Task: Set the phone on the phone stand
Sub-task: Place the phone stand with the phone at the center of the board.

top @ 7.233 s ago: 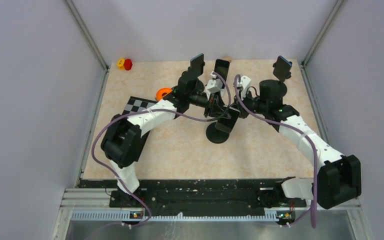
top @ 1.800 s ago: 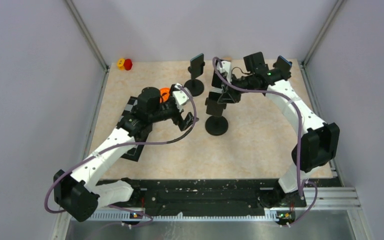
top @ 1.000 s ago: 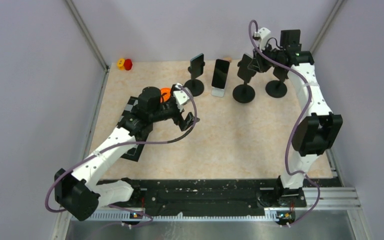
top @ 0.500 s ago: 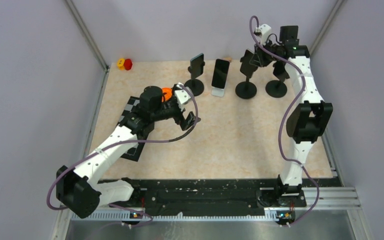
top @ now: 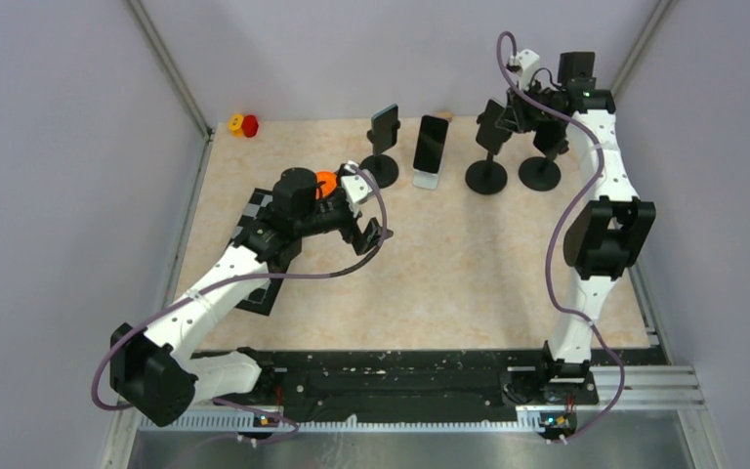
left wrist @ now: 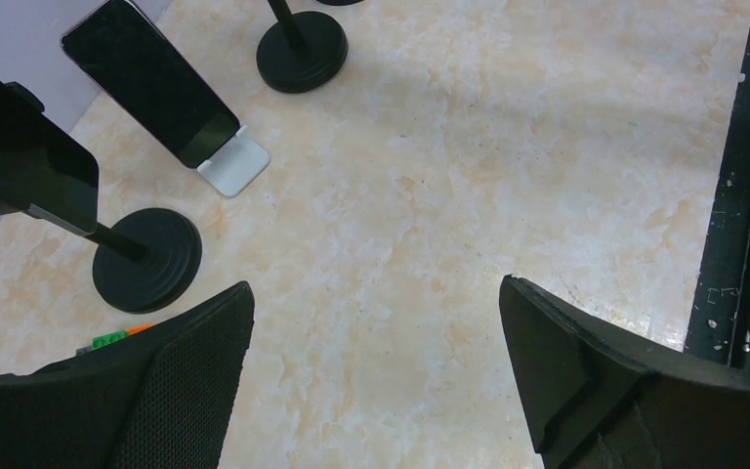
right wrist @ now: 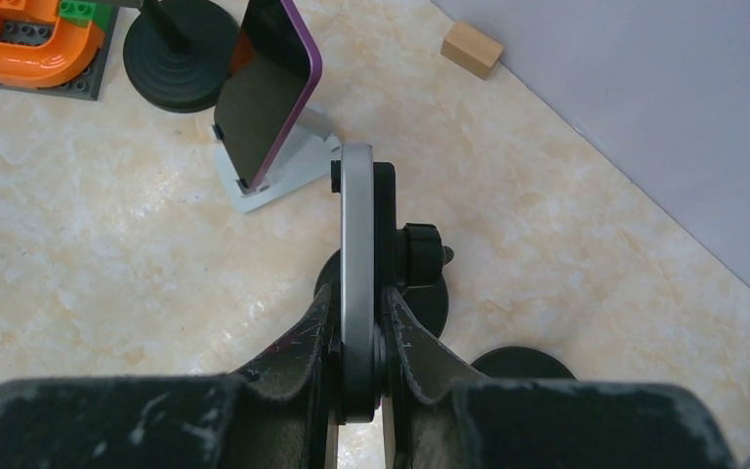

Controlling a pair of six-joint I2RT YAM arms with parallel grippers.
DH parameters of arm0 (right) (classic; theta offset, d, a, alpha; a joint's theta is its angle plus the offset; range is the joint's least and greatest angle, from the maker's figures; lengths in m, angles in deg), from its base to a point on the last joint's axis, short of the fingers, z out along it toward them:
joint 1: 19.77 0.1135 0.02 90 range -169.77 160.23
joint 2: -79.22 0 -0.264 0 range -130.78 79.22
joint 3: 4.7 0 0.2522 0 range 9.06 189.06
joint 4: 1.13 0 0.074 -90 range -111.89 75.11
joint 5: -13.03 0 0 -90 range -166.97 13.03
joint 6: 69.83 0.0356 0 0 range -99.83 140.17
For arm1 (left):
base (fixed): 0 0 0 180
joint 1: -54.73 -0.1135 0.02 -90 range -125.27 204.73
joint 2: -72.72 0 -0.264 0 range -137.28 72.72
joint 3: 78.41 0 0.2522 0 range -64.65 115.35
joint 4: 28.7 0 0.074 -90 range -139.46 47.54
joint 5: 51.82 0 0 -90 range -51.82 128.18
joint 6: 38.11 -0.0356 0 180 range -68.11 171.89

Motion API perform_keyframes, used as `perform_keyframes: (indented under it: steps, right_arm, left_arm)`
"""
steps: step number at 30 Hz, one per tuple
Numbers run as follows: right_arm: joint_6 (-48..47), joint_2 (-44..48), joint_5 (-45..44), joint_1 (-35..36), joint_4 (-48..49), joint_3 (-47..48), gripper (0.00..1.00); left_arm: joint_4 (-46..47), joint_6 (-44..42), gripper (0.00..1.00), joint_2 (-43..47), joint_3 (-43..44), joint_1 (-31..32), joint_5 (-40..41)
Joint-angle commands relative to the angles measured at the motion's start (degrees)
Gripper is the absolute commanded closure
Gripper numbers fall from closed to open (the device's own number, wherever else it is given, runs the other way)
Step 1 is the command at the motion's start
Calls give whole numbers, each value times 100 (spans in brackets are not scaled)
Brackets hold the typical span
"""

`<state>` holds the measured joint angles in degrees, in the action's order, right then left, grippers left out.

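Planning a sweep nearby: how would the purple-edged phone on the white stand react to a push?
The purple-edged phone only leans on the small white stand, so it probably topples or slides off. Its glossy face looks slippery; likely rigid.

The left arm [top: 217,281] stretches low and forward, elbow bent, the left gripper [left wrist: 371,293] angled downward with its jaws spread wide. The right arm [top: 601,166] stands tall, reaching far back, the right gripper [right wrist: 358,298] pinched on a black phone [right wrist: 356,215] stand.
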<state>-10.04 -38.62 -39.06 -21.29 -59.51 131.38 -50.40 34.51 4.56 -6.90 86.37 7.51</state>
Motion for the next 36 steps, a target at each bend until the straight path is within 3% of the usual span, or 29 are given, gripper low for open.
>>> perform_keyframes:
  steps: [1,11,13,16,25,36]
  right_arm:
    - [-279,137,401,-81,319,122,100]
    - [-476,193,397,-97,110,-68,88]
    - [-477,247,411,-99,197,-216,90]
    - [-384,320,492,-102,398,-482,100]
    - [221,680,830,-103,1419,-1059,100]
    - [155,520,842,-105,1308,-840,100]
  left_arm:
    - [234,78,1,-14,152,-20,-123]
    - [257,43,1,85,67,-17,-123]
    - [281,35,1,128,24,-20,-115]
    - [298,34,1,163,-18,-18,-122]
    - [286,12,1,180,-19,-22,-118]
    - [272,-19,1,162,-10,-20,-132]
